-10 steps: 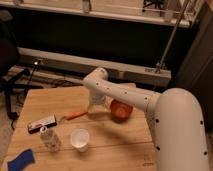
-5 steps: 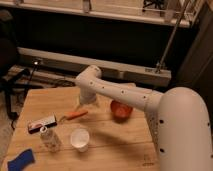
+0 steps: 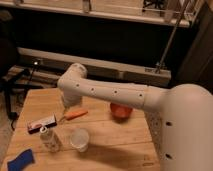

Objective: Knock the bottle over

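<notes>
Bottle (image 3: 50,139) stands upright on the tabletop (image 3: 115,137), just left of the white cup (image 3: 79,139). End effector (image 3: 65,106) hangs beyond the cup, above the orange carrot (image 3: 76,114). It is partly open; whether it is closing cannot be told.

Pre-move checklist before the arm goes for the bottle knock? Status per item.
1. bottle upright, untouched: ok.
2. pincer at bottle: not ok; it hangs behind the bottle, beside the orange carrot-shaped item, apart from it.
3. Sweep path: cannot tell; a flat packet lies between pincer and bottle.
4. Clearance to white cup: ok; it stands apart, image-right of the bottle.
5. pincer height against bottle: cannot tell.
</notes>
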### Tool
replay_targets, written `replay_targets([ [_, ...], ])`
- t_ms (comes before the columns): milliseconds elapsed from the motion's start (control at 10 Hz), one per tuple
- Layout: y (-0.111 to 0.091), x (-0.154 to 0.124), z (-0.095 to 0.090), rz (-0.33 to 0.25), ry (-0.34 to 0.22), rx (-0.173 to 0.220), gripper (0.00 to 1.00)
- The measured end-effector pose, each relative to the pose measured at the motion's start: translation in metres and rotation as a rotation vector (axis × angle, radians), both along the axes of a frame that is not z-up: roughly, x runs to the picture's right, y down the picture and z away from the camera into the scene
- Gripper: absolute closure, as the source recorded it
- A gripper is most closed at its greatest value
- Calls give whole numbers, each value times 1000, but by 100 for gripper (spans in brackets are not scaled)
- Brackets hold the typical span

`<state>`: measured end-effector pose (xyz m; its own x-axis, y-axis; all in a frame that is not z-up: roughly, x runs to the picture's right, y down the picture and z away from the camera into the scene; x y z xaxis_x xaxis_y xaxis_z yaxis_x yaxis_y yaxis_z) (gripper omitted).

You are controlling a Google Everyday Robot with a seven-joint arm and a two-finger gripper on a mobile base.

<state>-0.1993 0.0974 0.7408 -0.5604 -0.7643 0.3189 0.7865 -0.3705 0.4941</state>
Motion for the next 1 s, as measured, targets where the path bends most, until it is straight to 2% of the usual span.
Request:
replay_targets([
  [100,5,-19,-22,-50,-55,25,67],
  [400,18,-49,-74,-137,-174,64,94],
  [500,24,-55,-95,-175,-219,85,99],
  [800,43,-63,-145,-270,-326,150,100],
  [1000,55,-66,-165,-321,-381,172,100],
])
